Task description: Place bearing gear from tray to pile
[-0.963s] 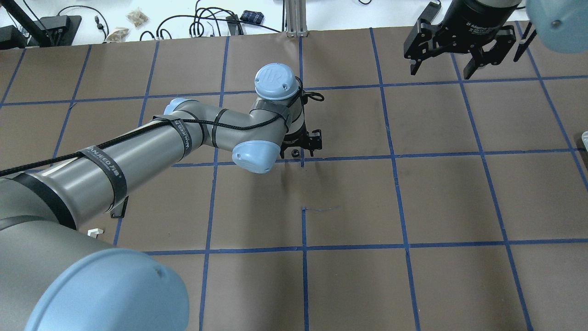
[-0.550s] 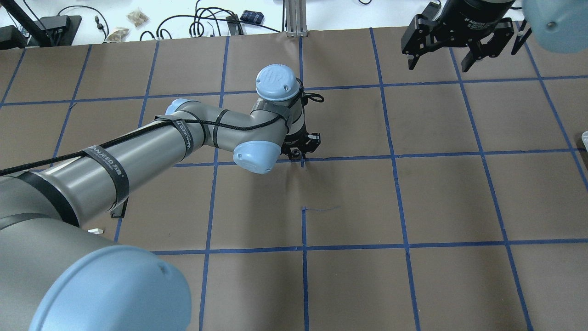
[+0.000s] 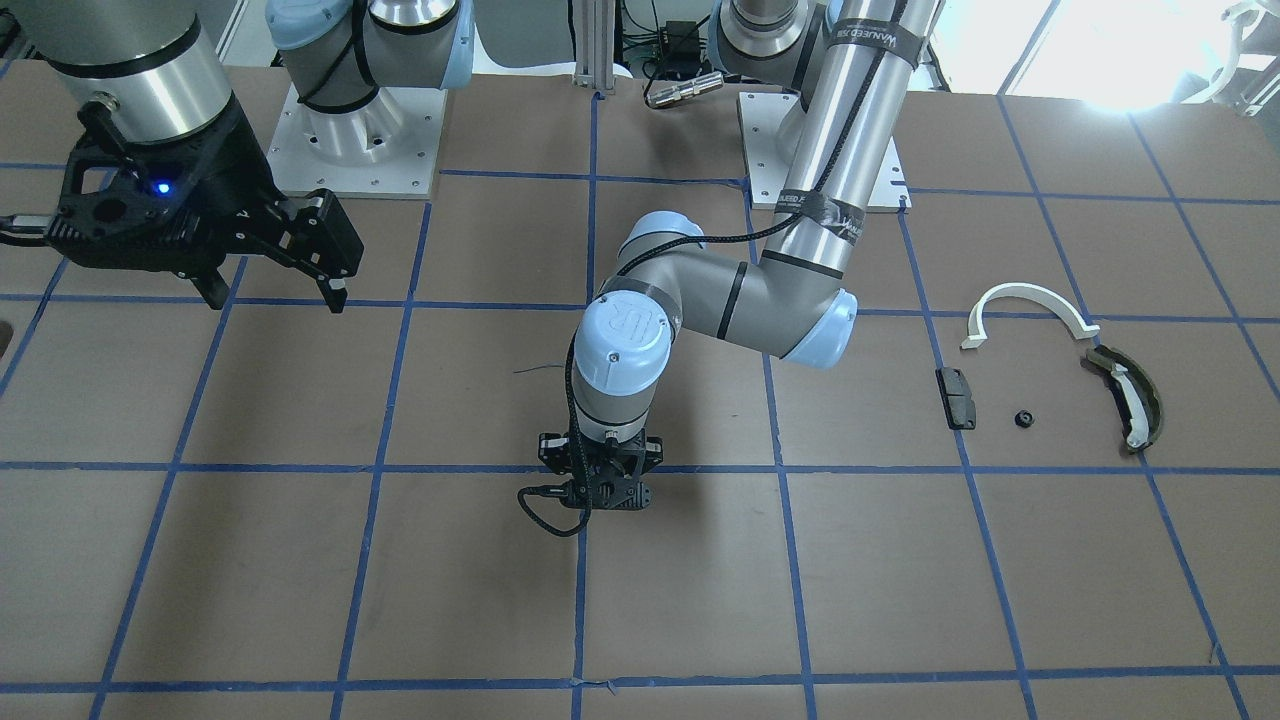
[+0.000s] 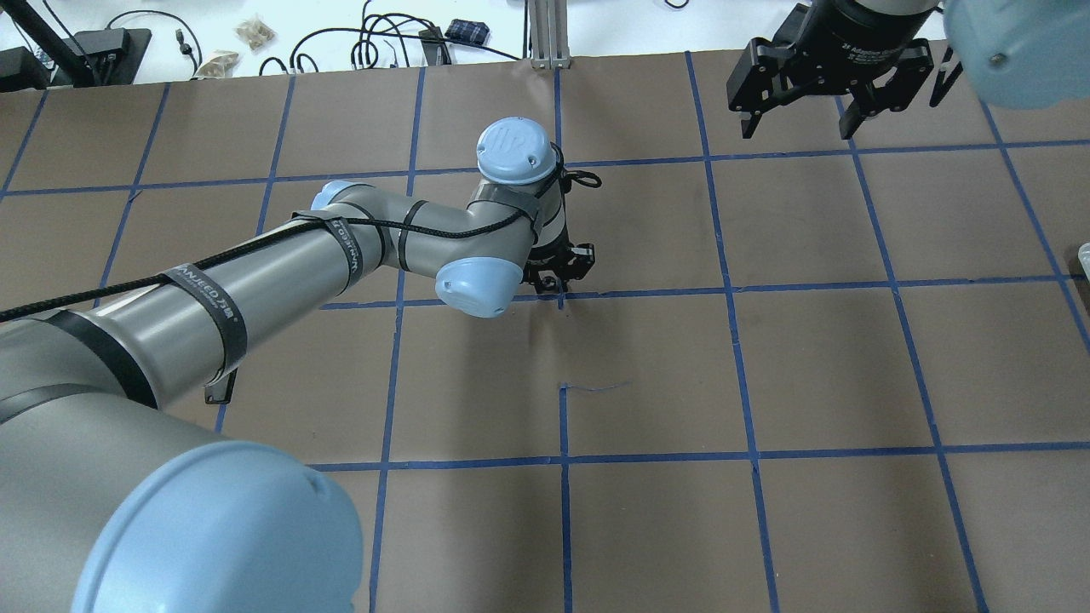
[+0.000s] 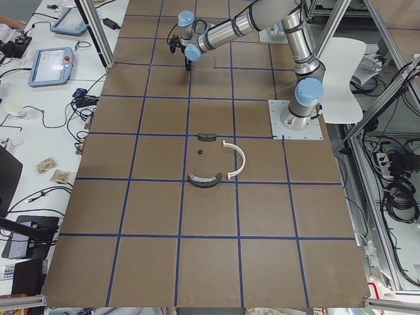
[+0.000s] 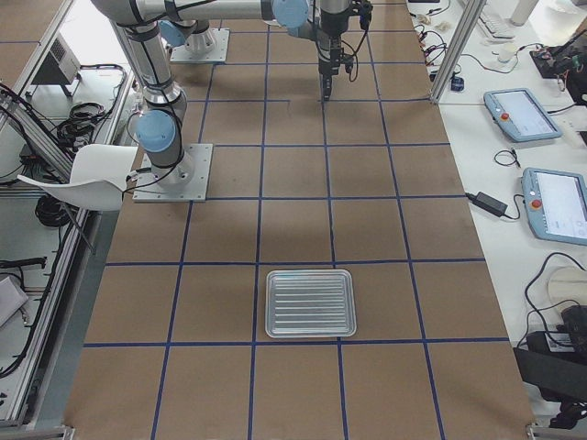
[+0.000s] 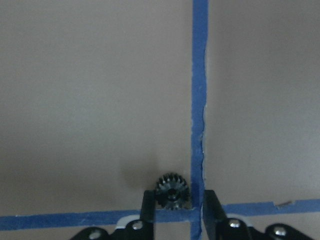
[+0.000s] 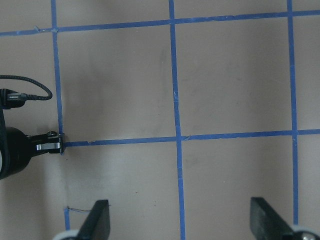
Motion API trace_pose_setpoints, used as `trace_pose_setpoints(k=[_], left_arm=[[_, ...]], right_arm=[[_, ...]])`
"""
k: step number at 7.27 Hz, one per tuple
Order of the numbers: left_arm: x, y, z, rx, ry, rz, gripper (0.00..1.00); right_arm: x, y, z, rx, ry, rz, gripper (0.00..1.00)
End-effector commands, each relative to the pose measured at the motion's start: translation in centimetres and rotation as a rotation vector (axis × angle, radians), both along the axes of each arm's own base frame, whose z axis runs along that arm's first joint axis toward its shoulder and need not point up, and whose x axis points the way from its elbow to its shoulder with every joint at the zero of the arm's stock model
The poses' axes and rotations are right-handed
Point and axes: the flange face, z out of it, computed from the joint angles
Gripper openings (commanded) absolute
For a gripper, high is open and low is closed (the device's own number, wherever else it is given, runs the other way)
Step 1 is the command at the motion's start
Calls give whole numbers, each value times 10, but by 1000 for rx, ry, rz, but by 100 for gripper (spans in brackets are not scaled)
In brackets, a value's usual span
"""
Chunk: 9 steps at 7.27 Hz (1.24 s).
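Observation:
The bearing gear (image 7: 171, 190), small, black and toothed, sits at the table surface between the fingertips of my left gripper (image 7: 178, 200), which is still closing on it. This gripper (image 4: 558, 285) points straight down at a tape crossing mid-table (image 3: 600, 505). The pile lies far off on my left side: a white half-ring arc (image 3: 1030, 292), an olive curved shoe (image 3: 1135, 395), a black pad (image 3: 958, 397) and a small black round part (image 3: 1021, 418). My right gripper (image 4: 798, 128) is open and empty, high over the far right (image 3: 275, 298). The metal tray (image 6: 310, 302) is empty.
The table is brown paper with a blue tape grid. Both arm bases (image 3: 355, 140) stand on white plates at the robot's edge. Cables and small bags (image 4: 255, 32) lie beyond the far edge. Tablets (image 6: 523, 115) sit on a side bench.
The left gripper's fingers have closed in on the gear, which showed between open fingers one second ago. The right gripper has drifted left.

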Motion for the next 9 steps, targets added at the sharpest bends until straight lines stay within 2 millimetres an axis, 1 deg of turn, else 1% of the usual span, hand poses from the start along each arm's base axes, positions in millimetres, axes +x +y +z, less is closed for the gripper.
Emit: trace_pose_setpoints(k=[1, 2, 3, 4, 5, 6, 7, 8, 9], left_arm=[[6, 2, -5, -5, -48, 5, 44], [5, 1, 2, -12, -33, 5, 31], [5, 3, 3, -12, -30, 2, 20], [4, 0, 13, -29, -24, -1, 12], [8, -3, 28, -50, -25, -17, 7], [30, -5, 44, -64, -44, -58, 7], [101, -22, 58, -20, -117, -117, 7], [176, -33, 78, -9, -131, -147, 6], [252, -32, 74, 15, -129, -223, 6]], right_arm=[[2, 0, -3, 7, 9, 64, 100], [2, 0, -3, 5, 7, 65, 100], [2, -1, -3, 2, 6, 65, 100], [2, -1, -3, 2, 7, 65, 100], [1, -1, -3, 2, 9, 64, 100], [2, -2, -4, 4, 7, 66, 100], [2, -1, -3, 2, 9, 64, 100], [2, -1, -3, 2, 9, 64, 100], [1, 0, -2, 1, 10, 64, 100]])
